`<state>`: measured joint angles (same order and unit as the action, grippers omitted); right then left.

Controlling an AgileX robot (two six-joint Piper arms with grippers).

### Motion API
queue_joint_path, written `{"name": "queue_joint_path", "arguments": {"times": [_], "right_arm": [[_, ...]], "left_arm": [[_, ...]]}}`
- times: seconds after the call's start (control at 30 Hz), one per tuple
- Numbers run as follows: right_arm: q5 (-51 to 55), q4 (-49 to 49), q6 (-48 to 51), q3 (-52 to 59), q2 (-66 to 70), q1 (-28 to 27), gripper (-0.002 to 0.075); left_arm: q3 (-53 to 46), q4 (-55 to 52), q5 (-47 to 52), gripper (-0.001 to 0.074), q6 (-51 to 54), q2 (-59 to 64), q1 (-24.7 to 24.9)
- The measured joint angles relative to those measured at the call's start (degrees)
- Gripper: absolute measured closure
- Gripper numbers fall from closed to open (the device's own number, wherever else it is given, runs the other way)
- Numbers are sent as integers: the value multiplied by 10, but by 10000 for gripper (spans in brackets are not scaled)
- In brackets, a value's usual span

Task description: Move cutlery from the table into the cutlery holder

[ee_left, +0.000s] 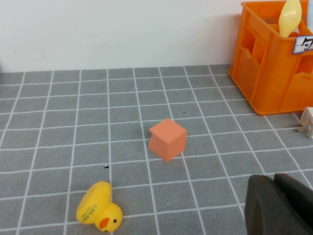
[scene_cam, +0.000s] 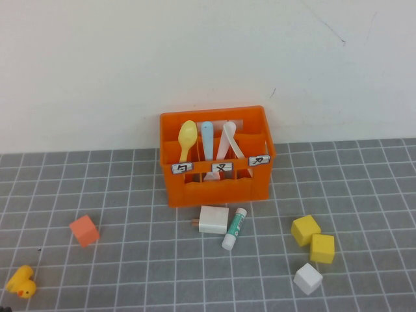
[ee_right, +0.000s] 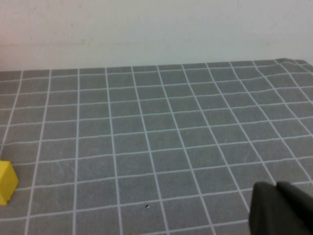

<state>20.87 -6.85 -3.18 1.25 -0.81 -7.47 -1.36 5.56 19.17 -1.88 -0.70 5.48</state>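
From the high view, the orange crate [scene_cam: 218, 174] stands at the far side of the grey table [scene_cam: 130, 260], close to the wall. The yellow spoon [scene_cam: 187, 140] stands upright in its left compartment, a light blue utensil [scene_cam: 206, 138] in the middle one, and the white knife [scene_cam: 231, 138] leans in the right part. Just in front of the crate lie a small white block [scene_cam: 213, 220] and a white-and-green tube [scene_cam: 234, 229]. An orange cube [scene_cam: 84, 231] and a yellow duck [scene_cam: 21, 282] are at the left, two yellow cubes [scene_cam: 313, 239] and a white cube [scene_cam: 308, 278] at the right. No gripper shows in this view.

In the left wrist view, the left gripper [ee_left: 279, 205] is a dark shape at the edge, with its two fingers pressed together and holding nothing. The crate with the spoon [ee_left: 290, 15] is well ahead of it, far from the fingers. The orange cube [ee_left: 167, 139] and the duck [ee_left: 99, 214] lie nearer, off to one side.

In the right wrist view, the right gripper [ee_right: 282, 209] is also closed and holds nothing. Before it there is only bare table [ee_right: 146, 132], and one yellow cube [ee_right: 7, 181] at the opposite edge, well apart. The crate and the cutlery are not seen from here.
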Motion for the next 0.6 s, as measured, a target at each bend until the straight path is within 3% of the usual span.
{"name": "queue_joint_path", "arguments": {"times": [0.6], "right_arm": [[1, -1, 0, 0, 0, 56, 728]], "left_arm": [[0, 0, 0, 736, 0, 0, 0]]}}
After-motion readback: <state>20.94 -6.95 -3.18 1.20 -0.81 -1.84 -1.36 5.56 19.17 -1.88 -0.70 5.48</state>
